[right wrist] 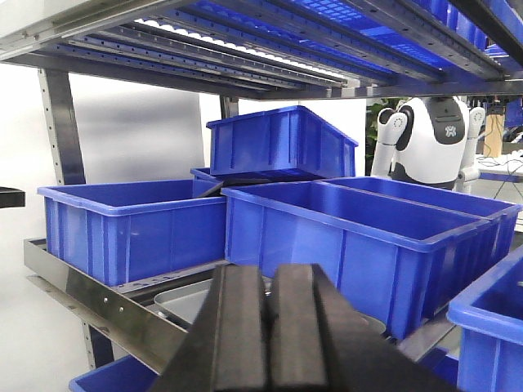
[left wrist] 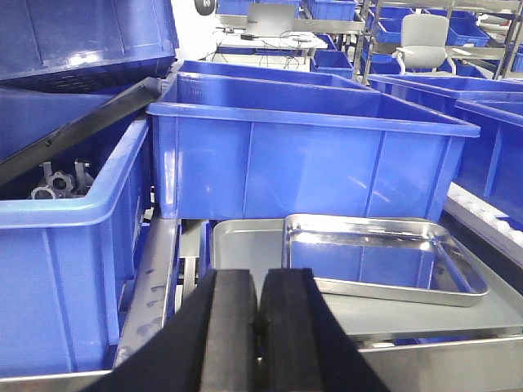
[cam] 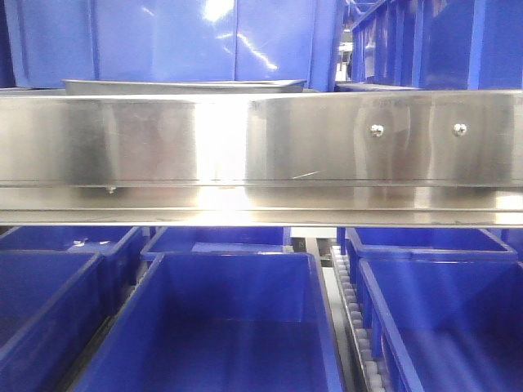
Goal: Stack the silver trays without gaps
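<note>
**Trays on the shelf, both claws closed and empty**

In the left wrist view, the left bin (left wrist: pixel 65 269) holds grey metal parts (left wrist: pixel 61 181), and a dark flat panel (left wrist: pixel 82 126) leans across its top. Another bin (left wrist: pixel 82 37) sits tilted above it. Right of these, a large bin (left wrist: pixel 302 159) stands at the back of the shelf; nothing shows over its rim from this angle. In front of it lie the trays: a dull grey tray (left wrist: pixel 245 249) flat on the shelf, and a shiny tray (left wrist: pixel 380 257) resting inside it, pushed to the right side and mirroring the blue bin behind. Its rim sits above the grey one's floor. More bins (left wrist: pixel 490 147) stand to the right.

In the front view, a tray (cam: pixel 184 85) shows edge-on as a thin sliver above the steel rail (cam: pixel 261 151), left of centre. Below the rail, open bins (cam: pixel 216 327) look empty.

In the right wrist view, a grey tray (right wrist: pixel 184 304) peeks out on the shelf in front of the bins (right wrist: pixel 135 229), just left of the claw. A white robot (right wrist: pixel 429 139) stands at the far right.

The left claw (left wrist: pixel 259 327) has its black pads pressed together with nothing between them, hovering near the trays without touching. The right claw (right wrist: pixel 268 335) is likewise closed, gripping nothing.
</note>
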Available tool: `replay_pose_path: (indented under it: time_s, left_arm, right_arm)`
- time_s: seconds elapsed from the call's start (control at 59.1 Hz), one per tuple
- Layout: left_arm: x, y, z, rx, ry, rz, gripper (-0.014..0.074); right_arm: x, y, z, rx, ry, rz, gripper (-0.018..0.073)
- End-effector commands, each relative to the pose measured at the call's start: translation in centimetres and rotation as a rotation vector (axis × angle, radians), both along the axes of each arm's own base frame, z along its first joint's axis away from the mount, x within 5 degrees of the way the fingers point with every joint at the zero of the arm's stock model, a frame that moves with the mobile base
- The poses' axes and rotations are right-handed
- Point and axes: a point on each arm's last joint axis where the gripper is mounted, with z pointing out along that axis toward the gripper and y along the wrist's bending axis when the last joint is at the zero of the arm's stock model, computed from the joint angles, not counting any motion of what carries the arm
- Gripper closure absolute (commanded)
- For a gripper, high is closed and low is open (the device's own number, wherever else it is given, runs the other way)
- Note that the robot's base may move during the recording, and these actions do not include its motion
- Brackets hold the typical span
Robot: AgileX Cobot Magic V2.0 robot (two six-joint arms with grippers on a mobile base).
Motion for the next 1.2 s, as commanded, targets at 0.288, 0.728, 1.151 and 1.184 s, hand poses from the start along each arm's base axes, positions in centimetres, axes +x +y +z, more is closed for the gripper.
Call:
replay_pose_path:
  time_s: [0.288, 0.728, 1.151, 1.184]
  left_arm:
    - [-0.1, 0.1, 0.1, -0.009, -0.011, -0.002, 0.0604]
    - [-0.1, 0.1, 0.1, -0.009, -0.011, -0.002, 0.0604]
    - [-0.1, 0.1, 0.0, -0.009, -0.010, -0.002, 0.0604]
    - [-0.1, 0.1, 0.0, -0.009, -0.010, -0.002, 0.0604]
  right_arm:
    - [0.4, 0.3, -0.4, -0.113, -0.072, -0.429, 0.0640]
    - [2.9, 2.7, -6.1, -0.060, -0.033, -0.787, 0.0640]
    - [8.7, 2.3, -16.5, -0.062, 0.252, -0.730, 0.0640]
    - [9.1, 2.2, -17.1, -0.057, 0.248, -0.731, 0.0640]
